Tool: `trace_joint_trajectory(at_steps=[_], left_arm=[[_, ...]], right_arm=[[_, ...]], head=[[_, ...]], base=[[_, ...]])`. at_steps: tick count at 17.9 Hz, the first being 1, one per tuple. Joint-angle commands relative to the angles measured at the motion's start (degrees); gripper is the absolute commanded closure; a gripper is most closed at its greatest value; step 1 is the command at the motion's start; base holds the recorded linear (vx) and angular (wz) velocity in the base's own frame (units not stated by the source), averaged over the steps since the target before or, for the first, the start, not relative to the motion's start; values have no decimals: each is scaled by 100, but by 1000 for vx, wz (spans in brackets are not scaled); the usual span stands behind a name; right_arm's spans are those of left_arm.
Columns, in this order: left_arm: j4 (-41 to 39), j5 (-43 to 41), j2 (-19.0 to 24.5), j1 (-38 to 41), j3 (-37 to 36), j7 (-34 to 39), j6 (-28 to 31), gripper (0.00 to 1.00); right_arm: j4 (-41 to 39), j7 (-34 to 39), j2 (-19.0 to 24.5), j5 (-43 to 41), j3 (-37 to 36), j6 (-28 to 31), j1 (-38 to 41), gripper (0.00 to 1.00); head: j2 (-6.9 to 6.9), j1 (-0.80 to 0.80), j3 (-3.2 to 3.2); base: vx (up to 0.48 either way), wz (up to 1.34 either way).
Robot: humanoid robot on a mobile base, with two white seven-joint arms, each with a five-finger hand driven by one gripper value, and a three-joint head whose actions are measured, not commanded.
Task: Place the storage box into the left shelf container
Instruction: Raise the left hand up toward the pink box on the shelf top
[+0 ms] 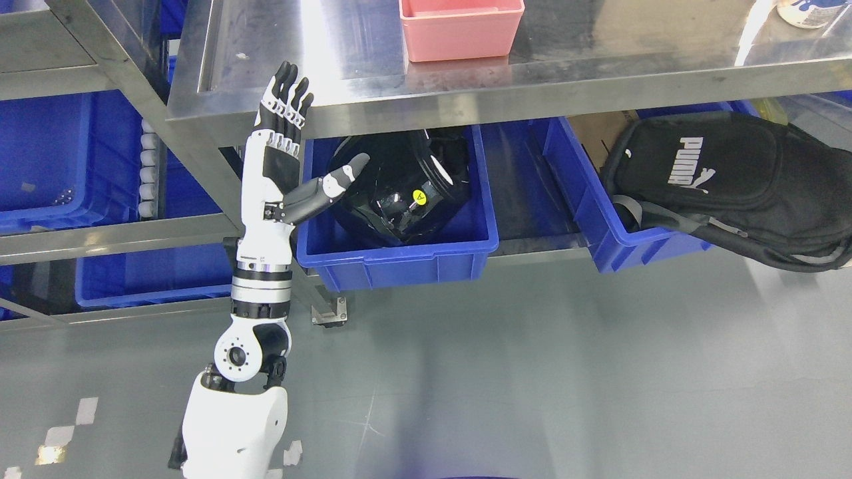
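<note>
A pink storage box (pixel 460 28) stands on the steel table top (pixel 319 53) at the upper middle. My left hand (pixel 293 143) is raised in front of the table's front left edge, well left of and below the box. Its fingers (pixel 286 100) are straight and spread, the thumb pointing right, and it holds nothing. On the left, a steel shelf rack (pixel 113 233) carries a large blue container (pixel 53 166). My right arm does not show.
Under the table a blue bin (pixel 399 249) holds a black helmet (pixel 399 193). A second blue bin (pixel 599 219) to the right holds cardboard and a black backpack (pixel 725 179). Another blue bin (pixel 146 279) sits low on the left rack. Grey floor lies in front.
</note>
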Motion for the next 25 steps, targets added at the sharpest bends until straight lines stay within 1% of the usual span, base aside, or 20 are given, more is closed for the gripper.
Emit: trace_joint_trajectory(at_steps=[1,3,4,6,8,9,10,11,13,14,15,18,20,21,23,25], left_arm=[[-2,0,100,-55,75,-2,-17,0],[-19,0,100,-178,181,-72,-122,0],[-19,-9,100,-344,373,-255,-149,0],[-11,-9,100,-809,891,-930,-79,0],[7,-35,100,-1354,1182,-1861,70,0],[-2,-44,270,-1626,1227,-2370,253,0],[-2,-53,516,-1898,1236,-2715,438,0],[-2,-79,797,-2171,1227,-2910,631,0],[59,-367,1377,-2601,1140,-2991,817,2],[173,-630,1571,-2926,965,-3008,818,2],[296,-885,1634,-3216,659,-3069,818,1],[718,-1422,1652,-3903,-98,-3490,870,1],[1086,-1913,1591,-4228,-625,-4078,1124,1],[1227,-2151,1582,-4326,-862,-4202,1299,2],[1465,-2617,1486,-4572,-1241,-4300,1721,2],[1772,-2855,1249,-4809,-1304,-4361,1863,2]], right_arm=[[-100,-34,-100,-123,0,3,-26,0],[-100,-34,-100,-123,0,-6,-26,0],[-100,-25,-100,-123,0,3,-26,0],[-100,-25,-100,-123,0,-6,-26,0],[-100,-25,-100,-123,0,-6,-26,0],[-100,-25,-100,-123,0,-6,-26,0],[-100,-25,-100,-123,-8,-6,-26,0],[-100,-25,-100,-123,0,3,-26,0],[-100,-25,-100,-123,0,3,-26,0],[-100,-34,-100,-123,0,3,-26,0],[-100,-34,-100,-123,0,-6,-26,0],[-100,-25,-100,-123,0,3,-26,0],[-100,-25,-100,-123,0,3,-26,0],[-100,-34,-100,-123,0,3,-26,0],[-100,-25,-100,-123,0,3,-26,0],[-100,-25,-100,-123,0,3,-26,0]], head=[[0,0,0],[0,0,0],[0,0,0],[0,0,0],[0,0,0],[0,0,0],[0,0,0],[0,0,0],[0,0,0],[0,0,0],[0,0,0],[0,0,0],[0,0,0],[0,0,0],[0,0,0],[0,0,0]], base=[[0,0],[0,0],[0,0],[0,0],[0,0],[0,0],[0,0],[0,0],[0,0],[0,0],[0,0],[0,0],[0,0],[0,0],[0,0],[0,0]])
